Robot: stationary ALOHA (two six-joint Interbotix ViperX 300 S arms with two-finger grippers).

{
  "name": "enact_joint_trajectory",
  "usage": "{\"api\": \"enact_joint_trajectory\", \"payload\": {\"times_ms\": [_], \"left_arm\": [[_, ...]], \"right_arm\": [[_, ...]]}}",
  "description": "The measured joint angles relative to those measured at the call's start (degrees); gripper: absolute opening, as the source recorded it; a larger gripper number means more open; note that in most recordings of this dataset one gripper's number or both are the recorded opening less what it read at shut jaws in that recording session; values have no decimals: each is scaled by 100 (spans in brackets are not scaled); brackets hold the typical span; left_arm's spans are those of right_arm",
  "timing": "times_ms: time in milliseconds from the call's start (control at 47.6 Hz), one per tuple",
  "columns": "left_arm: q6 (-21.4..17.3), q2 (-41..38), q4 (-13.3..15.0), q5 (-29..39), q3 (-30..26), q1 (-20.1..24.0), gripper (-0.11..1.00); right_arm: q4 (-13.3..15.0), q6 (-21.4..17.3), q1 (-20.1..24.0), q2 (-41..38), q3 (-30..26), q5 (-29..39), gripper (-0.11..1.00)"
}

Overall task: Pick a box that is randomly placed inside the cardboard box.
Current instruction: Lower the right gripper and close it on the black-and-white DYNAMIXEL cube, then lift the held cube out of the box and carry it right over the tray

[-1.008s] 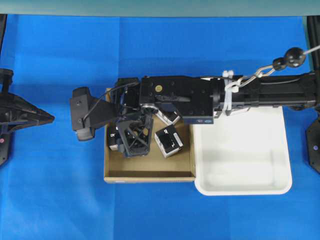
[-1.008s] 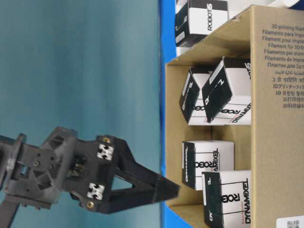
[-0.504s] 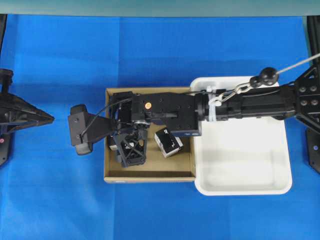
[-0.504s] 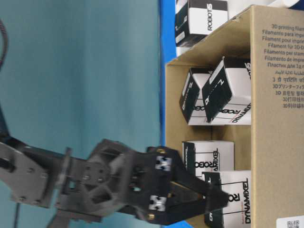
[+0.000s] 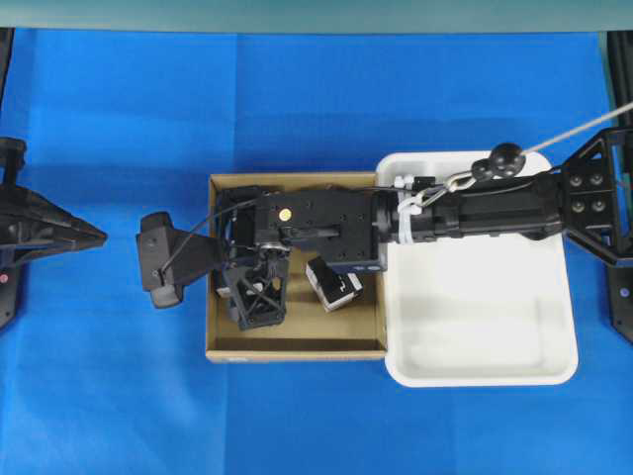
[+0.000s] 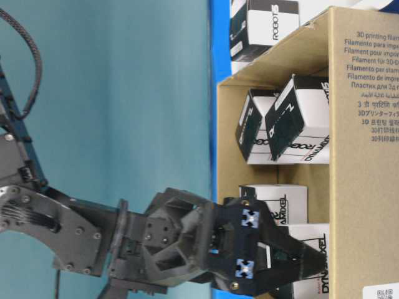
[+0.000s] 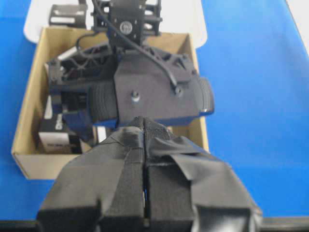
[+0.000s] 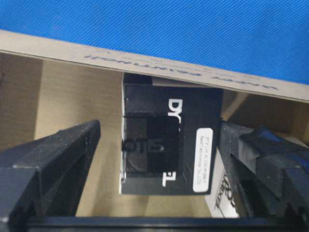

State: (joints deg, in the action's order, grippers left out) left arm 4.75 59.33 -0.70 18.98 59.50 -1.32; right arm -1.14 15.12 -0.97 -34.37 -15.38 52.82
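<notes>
- The surface is a blue cloth-covered table [image 5: 119,376], with a teal wall behind it in the table-level view.
- At the far left, the left gripper [image 5: 94,234] sits parked well apart from the work; its taped fingers [image 7: 145,193] are pressed together, holding nothing.
- The cardboard box [image 5: 297,346] lies mid-table, touching the white tray [image 5: 475,366] on its right.
- The right gripper [image 5: 252,297] has dropped from above the rim down inside the cardboard box over the last second, so the approach looks nearly finished.
- Its jaws stand spread wide, one on each side of the box [image 8: 169,140], which lies between them near the cardboard wall and is not yet pinched.
- Another black carton [image 5: 333,285] lies just to the right of the claw, untouched.
- Judged from this, closing on the straddled box is the step in hand.
</notes>
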Motion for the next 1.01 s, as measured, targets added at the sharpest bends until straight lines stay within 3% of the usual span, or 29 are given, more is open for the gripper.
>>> {"api": "enact_joint_trajectory", "payload": {"times_ms": [483, 588, 714, 1008], "left_arm": [[0, 9, 0, 0, 9, 0, -7], [0, 0, -9, -9, 0, 0, -7], [0, 9, 0, 0, 0, 0, -7], [0, 9, -9, 0, 0, 0, -7]], "right_arm": [[0, -35, 0, -158, 0, -114, 98], [0, -35, 9, -149, -9, -105, 88], [0, -35, 9, -132, -62, 53, 62], [-53, -53, -9, 149, -387, 756, 62]]}}
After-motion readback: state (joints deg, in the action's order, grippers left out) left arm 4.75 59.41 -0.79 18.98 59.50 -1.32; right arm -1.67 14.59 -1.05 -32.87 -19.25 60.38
